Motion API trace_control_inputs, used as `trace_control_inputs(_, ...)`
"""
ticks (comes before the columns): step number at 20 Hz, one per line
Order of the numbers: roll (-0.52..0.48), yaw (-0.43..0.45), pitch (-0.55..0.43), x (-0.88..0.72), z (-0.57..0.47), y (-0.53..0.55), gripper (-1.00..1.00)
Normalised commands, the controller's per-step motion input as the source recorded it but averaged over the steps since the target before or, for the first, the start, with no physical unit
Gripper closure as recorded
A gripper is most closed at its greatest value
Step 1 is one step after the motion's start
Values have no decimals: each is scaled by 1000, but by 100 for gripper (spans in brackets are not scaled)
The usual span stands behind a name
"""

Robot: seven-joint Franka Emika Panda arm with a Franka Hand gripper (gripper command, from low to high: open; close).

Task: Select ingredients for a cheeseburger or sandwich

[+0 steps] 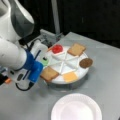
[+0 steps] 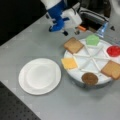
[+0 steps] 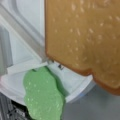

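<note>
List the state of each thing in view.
Gripper: beside the tray, by the near bread and lettuce.
Near bread: flat in its tray section, overhanging the rim.
Far bread: flat in its section.
Lettuce: in its section.
Tomato: in its section.
Patty: in its section.
Cheese: in its section.
Plate: bare.
Tray: on the table.

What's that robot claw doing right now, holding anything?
Gripper: above the bread slice and lettuce on the tray; the jaws are open and hold nothing.
</note>
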Motion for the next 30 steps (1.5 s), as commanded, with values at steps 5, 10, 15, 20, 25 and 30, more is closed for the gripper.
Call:
trace_control_inputs(5,247,-49,-51,123,-150,-150,-100)
trace_control_inputs(10,240,-56,-81,111,-148,-92,-100)
trace_control_inputs(15,224,-19,-127,87,-246,-134,-100)
trace_control_inputs(20,185,-14,-107,76,-177,-191,-100)
trace_control_inputs(25,191,-52,-88,88,-119,-118,-100)
trace_control_inputs(30,207,-70,-89,66,-93,3,-100)
